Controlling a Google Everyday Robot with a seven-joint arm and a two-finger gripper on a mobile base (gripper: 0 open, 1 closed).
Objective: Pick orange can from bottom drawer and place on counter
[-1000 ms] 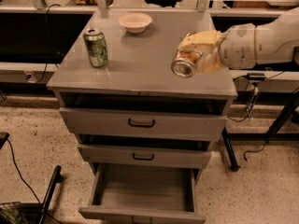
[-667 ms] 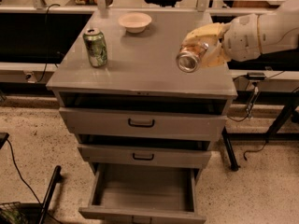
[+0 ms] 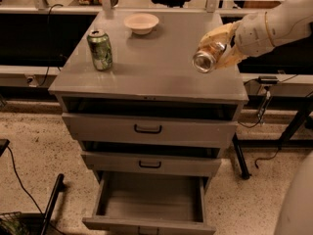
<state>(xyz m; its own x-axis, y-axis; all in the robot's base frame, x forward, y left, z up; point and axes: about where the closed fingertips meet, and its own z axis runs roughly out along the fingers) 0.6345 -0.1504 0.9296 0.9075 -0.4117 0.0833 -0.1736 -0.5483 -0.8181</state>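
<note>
A lab-like workroom: metal drawer cabinet [image 3: 146,129], speckled floor [image 3: 39,146], trailing cables [image 3: 17,175], end effector [image 3: 216,49] holding orange can [image 3: 206,58] above counter [image 3: 146,62].

Gripper [image 3: 218,47] over counter [image 3: 146,70] right, orange can [image 3: 206,60] in jaws; green can [image 3: 100,50] left.

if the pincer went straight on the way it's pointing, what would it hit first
Probably the counter: the pincer, shut on the orange can, angles down and left over its right side. Depth is hard to judge.
</note>
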